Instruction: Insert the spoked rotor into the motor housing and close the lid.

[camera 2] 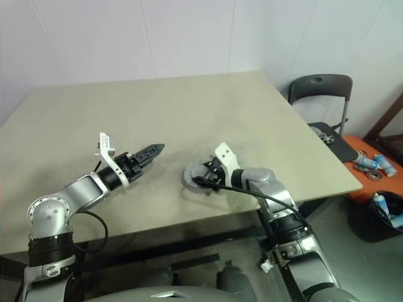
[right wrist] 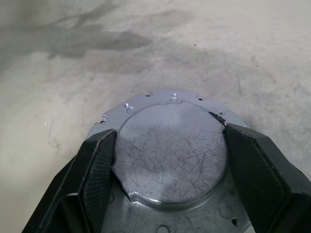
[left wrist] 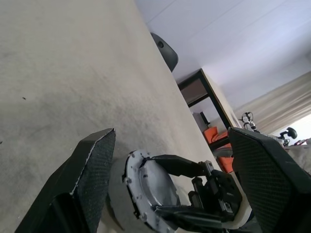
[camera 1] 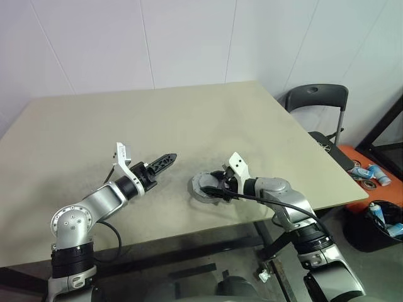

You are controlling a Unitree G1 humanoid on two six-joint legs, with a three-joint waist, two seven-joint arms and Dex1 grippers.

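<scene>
A round grey metal disc, the lid (camera 1: pixel 200 184), lies near the table's front edge, a little right of centre. It has a raised, scratched centre (right wrist: pixel 170 155) and small holes around its flange. My right gripper (camera 1: pixel 213 187) reaches it from the right. Its two black fingers (right wrist: pixel 97 165) press against opposite sides of the raised centre, shut on it. My left gripper (camera 1: pixel 165 160) hovers a short way left of the lid, pointing at it, open and with nothing between its fingers (left wrist: pixel 92 165). The motor housing shows under the lid; the spoked rotor is hidden.
The beige table (camera 1: pixel 157 119) stretches bare behind and to the left of both grippers. Off its right edge stand a black chair (camera 1: pixel 315 97), an orange box (camera 1: pixel 368 165) and a black bin (camera 1: pixel 378 223) on the floor.
</scene>
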